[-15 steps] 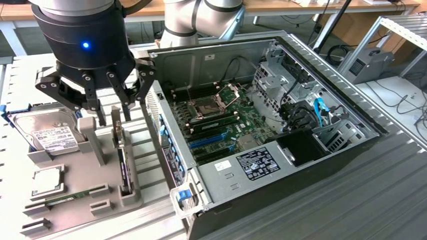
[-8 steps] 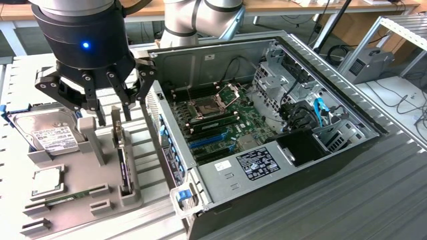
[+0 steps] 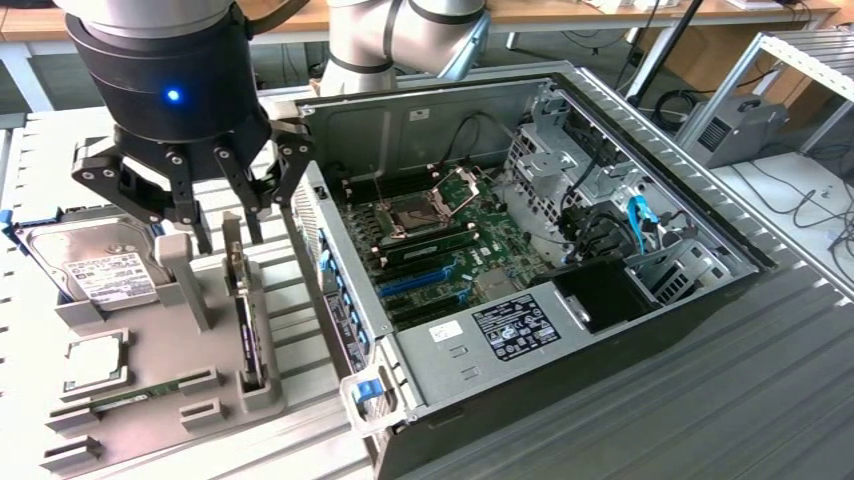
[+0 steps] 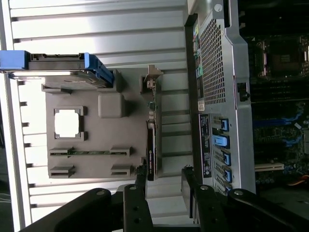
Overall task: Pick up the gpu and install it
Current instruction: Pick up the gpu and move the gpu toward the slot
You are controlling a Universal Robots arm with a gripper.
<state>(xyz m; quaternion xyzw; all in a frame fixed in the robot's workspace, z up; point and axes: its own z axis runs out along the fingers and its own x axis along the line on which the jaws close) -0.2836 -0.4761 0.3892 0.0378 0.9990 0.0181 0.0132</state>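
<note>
Claw (image 3: pixel 224 222) (image 4: pixel 164 182) open, fingers spread with a gap between them, holding nothing. It hangs just over the bracket end of the gpu (image 3: pixel 246 330) (image 4: pixel 151 150). In the exterior view the pale bracket shows between the two fingers; cannot tell if a finger touches it.

Gpu stands on its long edge, upright, in a narrow slot of the grey holder (image 3: pixel 160 330) (image 4: pixel 96 140). It is not in the computer.

Exterior view, clock directions from the gpu:
- Hard drive (image 3: pixel 100 265) (image 4: pixel 63 72) at 10 o'clock, silver with a white label, propped tilted at the holder's far end, blue rails on its sides.
- Square chip (image 3: pixel 94 360) (image 4: pixel 67 123) at 9 o'clock, flat in its pocket.
- Memory stick (image 3: pixel 134 392) (image 4: pixel 89 152) at 8 o'clock, narrow, green, lying in the holder.
- Computer case (image 3: pixel 441 370) (image 4: pixel 217 72) at 3 o'clock, just beside the holder, side panel off, lying on its side.
- Motherboard (image 3: pixel 454 250) inside the case at 2 o'clock, blue card slots on its near part.

Holder and case both sit on a ribbed metal table (image 3: pixel 694 380) (image 4: pixel 96 29).
</note>
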